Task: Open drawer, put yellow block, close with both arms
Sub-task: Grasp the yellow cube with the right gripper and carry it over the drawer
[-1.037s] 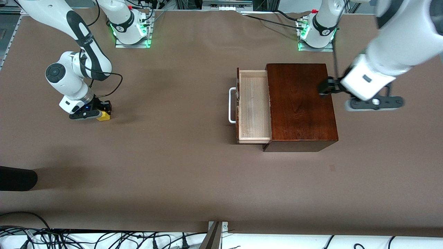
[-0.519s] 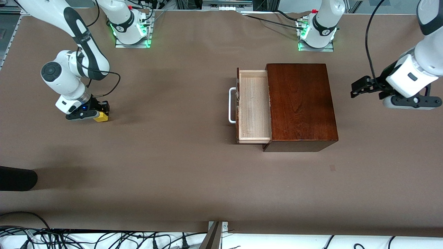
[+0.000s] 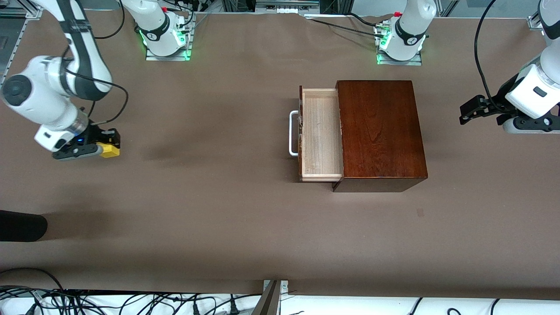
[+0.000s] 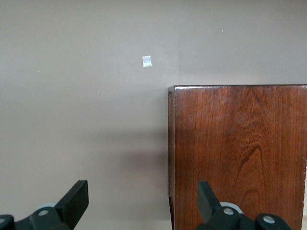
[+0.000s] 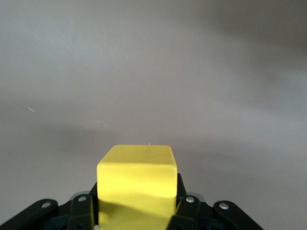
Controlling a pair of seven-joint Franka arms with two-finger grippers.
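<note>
The yellow block (image 3: 110, 150) hangs above the table at the right arm's end, with my right gripper (image 3: 107, 146) shut on it. In the right wrist view the yellow block (image 5: 136, 182) sits squeezed between the right gripper's (image 5: 136, 211) black fingers. The drawer (image 3: 320, 133) stands pulled out of the dark wooden box (image 3: 378, 131), showing a pale, bare inside and its white handle (image 3: 292, 133). My left gripper (image 3: 466, 114) hovers open over the table beside the box, toward the left arm's end. Between the left gripper's (image 4: 142, 203) spread fingers, the left wrist view shows only a corner of the box (image 4: 240, 153).
The two green-lit bases (image 3: 164, 41) (image 3: 400, 46) stand along the table edge farthest from the front camera. A dark object (image 3: 22, 225) juts in at the right arm's end, nearer to the camera. Cables (image 3: 131, 302) run below the near table edge.
My right gripper has lifted the yellow block off the table. My left gripper has drawn back from over the box toward the left arm's end, staying open.
</note>
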